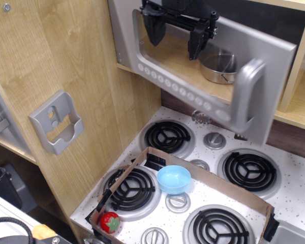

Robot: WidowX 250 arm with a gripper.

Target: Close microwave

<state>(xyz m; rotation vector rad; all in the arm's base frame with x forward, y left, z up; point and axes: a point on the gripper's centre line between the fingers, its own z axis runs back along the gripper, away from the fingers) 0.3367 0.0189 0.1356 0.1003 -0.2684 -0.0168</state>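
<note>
The microwave is a wooden compartment above the stove with a big grey door (229, 71). The door has a clear window, a row of round buttons (178, 89) and a chunky handle (246, 94) on its right side. It is swung most of the way toward the opening, its right edge still standing out from the frame. A steel pot (221, 66) shows through the window. My black gripper (176, 34) is in front of the window at the door's upper part, fingers spread and holding nothing.
A grey wall bracket (57, 122) hangs on the wooden side panel at left. Below is a toy stove with black burners (168, 137), knobs, a cardboard frame (229, 185), a blue bowl (173, 179) and a strawberry (110, 222).
</note>
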